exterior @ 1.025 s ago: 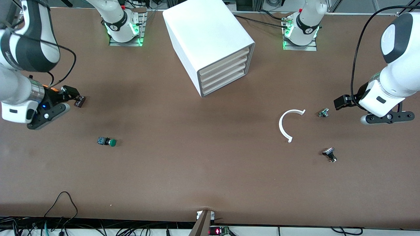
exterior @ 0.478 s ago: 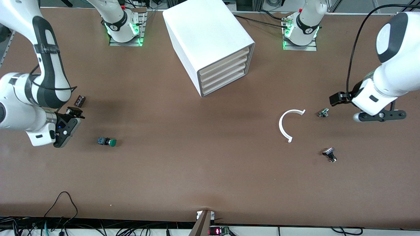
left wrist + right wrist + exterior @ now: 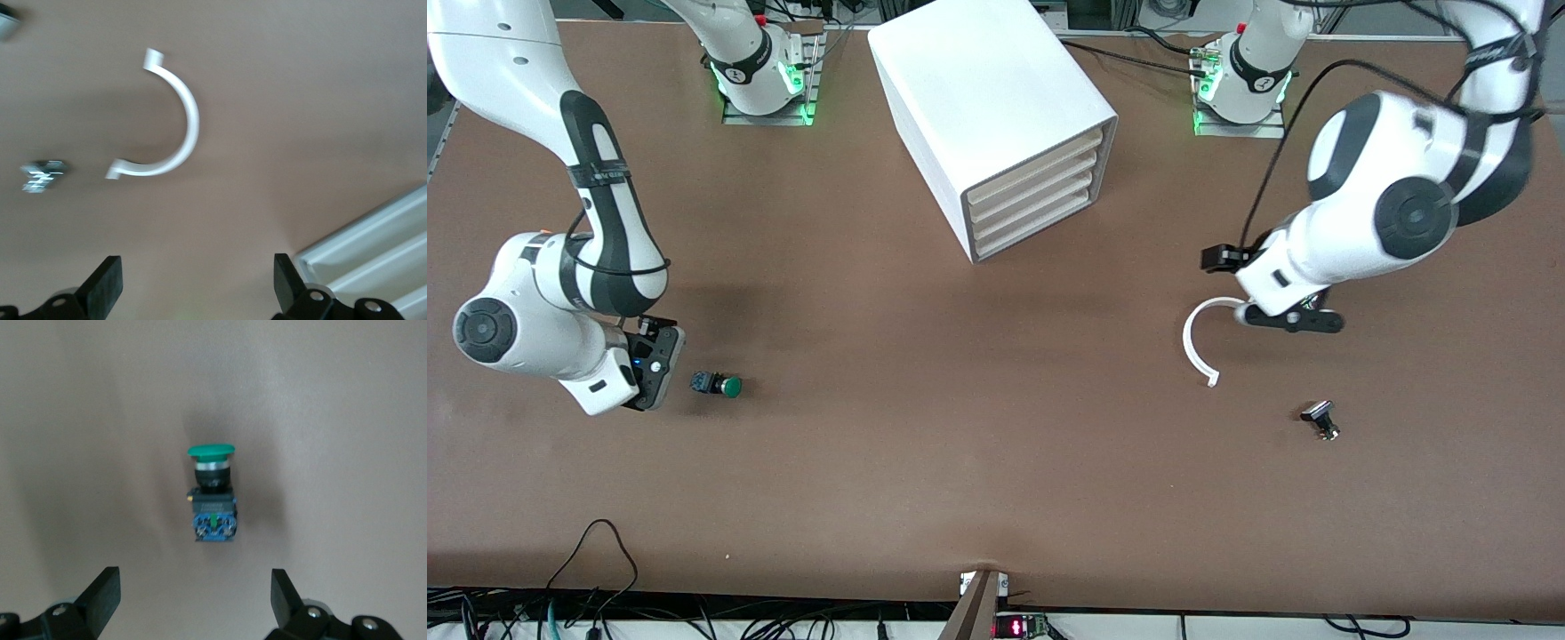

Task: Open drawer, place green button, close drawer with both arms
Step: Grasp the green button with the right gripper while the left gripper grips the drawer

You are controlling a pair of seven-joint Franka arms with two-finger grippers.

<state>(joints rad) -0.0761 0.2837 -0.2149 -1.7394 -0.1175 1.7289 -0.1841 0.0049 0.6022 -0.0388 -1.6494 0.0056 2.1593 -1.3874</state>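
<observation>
Button (image 3: 719, 385) lies on its side, green cap toward table centre.

The green-capped button (image 3: 719, 385) lies on its side toward the right arm's end of the table; the cabinet's lowest drawer (image 3: 1034, 228) is shut.

The button (image 3: 719, 385) lies toward the right arm's end of the table, nearer the camera than the cabinet (image 3: 996, 124).

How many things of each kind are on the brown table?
Robot arms: 2, left gripper, right gripper
Cabinets: 1, white cabinet
Buttons: 2, green button, black-capped button
White curved pieces: 1, white arc
Metal fittings: 1, small metal fitting
Dark blocks: 1, small dark block
Total: 8
</observation>
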